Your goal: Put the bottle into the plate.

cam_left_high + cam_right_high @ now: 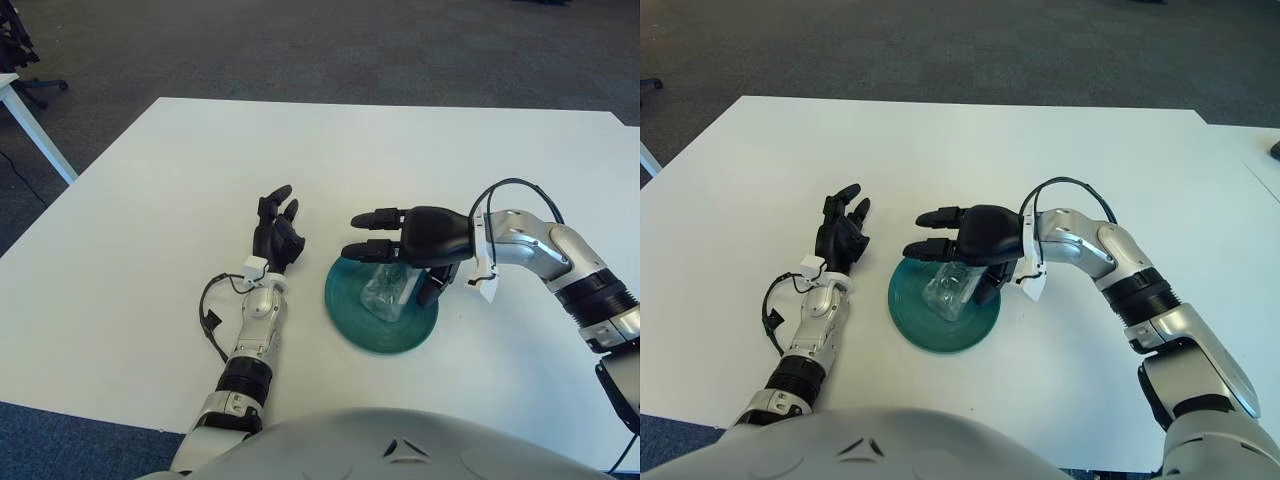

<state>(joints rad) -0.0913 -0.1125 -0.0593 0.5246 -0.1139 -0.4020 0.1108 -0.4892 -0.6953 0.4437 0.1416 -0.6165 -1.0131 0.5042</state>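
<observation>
Hovering over the teal plate (350, 325), the right hand (420, 238) spreads its fingers wide above the clear bottle (385, 292) lying inside, while the left hand (277, 235) sits at nine o'clock, relaxed.

White table (150, 200) — grey carpet (300, 45)

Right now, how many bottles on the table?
1. The clear bottle lies in the teal plate, under the right hand, whose fingers are spread above it. The left hand shows left of the plate. None seen elsewhere.
</observation>
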